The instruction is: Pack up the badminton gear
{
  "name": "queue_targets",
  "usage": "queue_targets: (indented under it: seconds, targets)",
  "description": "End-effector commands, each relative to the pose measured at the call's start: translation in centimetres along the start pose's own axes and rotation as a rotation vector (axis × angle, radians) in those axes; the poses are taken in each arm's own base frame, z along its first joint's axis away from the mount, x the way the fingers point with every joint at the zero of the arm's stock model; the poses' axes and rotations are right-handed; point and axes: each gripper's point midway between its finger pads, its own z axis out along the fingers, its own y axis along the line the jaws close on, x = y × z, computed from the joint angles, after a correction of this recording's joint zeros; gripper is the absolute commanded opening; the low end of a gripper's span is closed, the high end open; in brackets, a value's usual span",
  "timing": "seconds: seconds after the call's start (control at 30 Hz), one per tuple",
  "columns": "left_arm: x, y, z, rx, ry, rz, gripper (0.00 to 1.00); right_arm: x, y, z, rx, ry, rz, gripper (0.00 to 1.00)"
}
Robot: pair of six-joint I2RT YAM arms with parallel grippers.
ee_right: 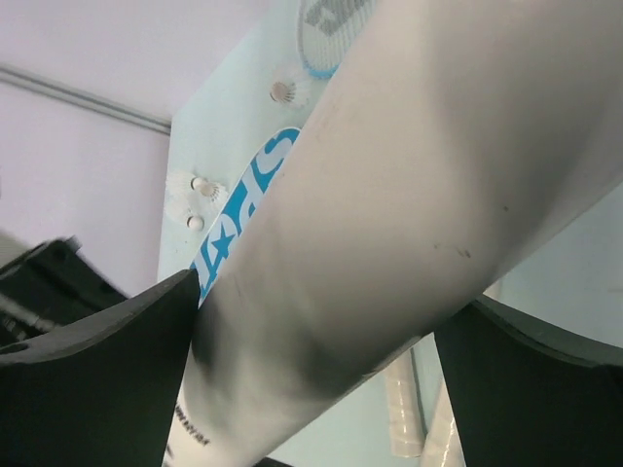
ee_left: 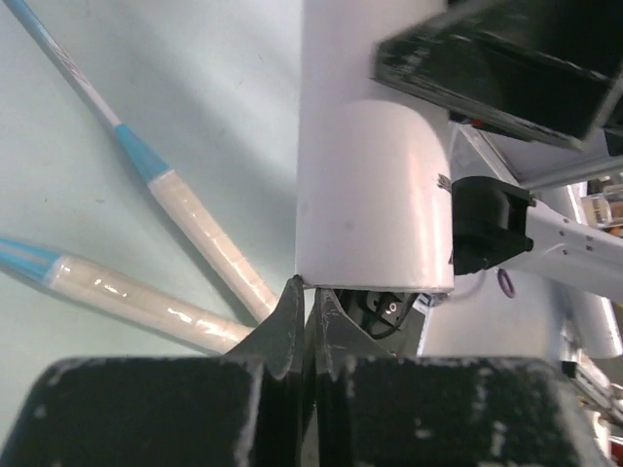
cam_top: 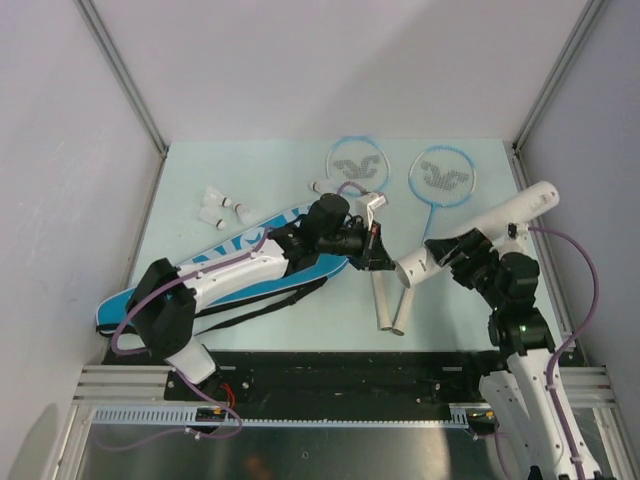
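The long white tube (cam_top: 528, 206) hangs slanted over the table's right half. My right gripper (cam_top: 462, 250) is open, one jaw on each side of the tube (ee_right: 419, 175). My left gripper (cam_top: 388, 260) is shut, its tips (ee_left: 310, 290) pinching the rim at the lower end of the tube (ee_left: 370, 175). Two light-blue rackets (cam_top: 357, 166) (cam_top: 442, 176) lie side by side, their white handles (ee_left: 204, 233) under the tube's lower end. The blue "SPORT" bag (cam_top: 235, 250) lies beneath my left arm. Several shuttlecocks (cam_top: 215, 196) sit at the back left, and one (cam_top: 320, 186) by the left racket.
The bag's black strap (cam_top: 270, 300) trails over the table toward the near edge. Grey walls and metal posts (cam_top: 125, 75) close in the pale green table (cam_top: 260, 165) on three sides. My two arms meet over its middle.
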Motion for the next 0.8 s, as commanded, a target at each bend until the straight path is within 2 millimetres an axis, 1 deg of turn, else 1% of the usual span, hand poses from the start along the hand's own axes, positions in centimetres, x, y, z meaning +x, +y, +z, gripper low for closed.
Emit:
queue_targets:
  seconds: [0.0, 0.03, 0.07, 0.13, 0.17, 0.2, 0.23, 0.33, 0.4, 0.47, 0.5, 0.53, 0.57, 0.6, 0.63, 0.67, 0.7, 0.73, 0.77]
  targets:
    - [-6.2, -0.4, -1.0, 0.044, -0.143, -0.037, 0.0, 1.5, 1.2, -1.9, -0.078, 0.061, -0.21, 1.0]
    - [-6.2, -0.1, -1.1, 0.032, -0.147, -0.032, 0.0, 1.9, 1.3, -1.8, -0.082, 0.082, -0.177, 1.0]
    - [-6.4, 0.1, -1.1, 0.02, -0.157, -0.032, 0.0, 2.5, 1.0, -1.9, -0.068, 0.112, -0.151, 1.0]
    - [-6.5, 0.6, -1.4, 0.005, -0.163, -0.036, 0.01, 3.3, -0.1, -1.6, -0.012, 0.159, -0.095, 1.0]
    - [-6.6, 0.8, -1.5, -0.003, -0.168, -0.037, 0.01, 4.0, -1.0, -1.5, 0.031, 0.194, -0.062, 1.0]
    - [-6.6, 1.1, -1.5, -0.015, -0.174, -0.039, 0.0, 4.5, -1.3, -1.4, 0.045, 0.221, -0.041, 1.0]
    - [-6.7, 1.1, -1.6, -0.016, -0.177, -0.037, 0.0, 5.0, -2.0, -1.0, 0.076, 0.259, -0.02, 1.0]
    - [-6.7, 1.5, -1.5, -0.025, -0.176, -0.043, 0.0, 6.0, -2.9, -0.7, 0.126, 0.32, 0.066, 1.0]
    - [-6.5, 1.6, -1.4, -0.027, -0.172, -0.036, 0.0, 6.0, -2.7, -0.4, 0.111, 0.326, 0.075, 1.0]
    - [-6.1, 2.2, -1.4, -0.048, -0.167, -0.041, 0.0, 5.2, -3.5, -0.2, 0.143, 0.264, 0.111, 1.0]
    - [-5.9, 2.4, -1.5, -0.055, -0.166, -0.045, 0.02, 4.8, -3.6, -0.1, 0.154, 0.236, 0.162, 1.0]
    - [-5.5, 2.5, -1.9, -0.06, -0.164, -0.045, 0.14, 4.5, -3.6, 0.0, 0.145, 0.22, 0.172, 1.0]
    - [-5.3, 2.6, -2.1, -0.068, -0.166, -0.039, 0.19, 3.8, -3.0, 0.2, 0.107, 0.193, 0.155, 1.0]
    - [-5.1, 2.7, -2.3, -0.076, -0.167, -0.035, 0.24, 3.6, -2.0, 0.2, 0.051, 0.196, 0.108, 0.99]
    - [-4.5, 2.9, -2.9, -0.087, -0.165, -0.028, 0.33, 3.2, -1.6, 0.3, 0.013, 0.186, -0.008, 0.98]
    - [-4.3, 3.0, -3.2, -0.097, -0.17, -0.021, 0.36, 2.5, -1.5, 0.5, 0.0, 0.159, -0.089, 0.98]
    - [-4.1, 2.9, -3.5, -0.098, -0.171, -0.012, 0.39, 1.7, -2.0, 1.2, 0.041, 0.117, -0.164, 0.98]
    - [-3.5, 2.9, -4.0, -0.103, -0.172, -0.008, 0.44, 1.2, -2.4, 1.6, 0.039, 0.098, -0.318, 0.98]
    - [-3.3, 2.8, -4.3, -0.104, -0.174, -0.004, 0.46, 0.3, -1.9, 2.3, 0.02, 0.051, -0.397, 1.0]
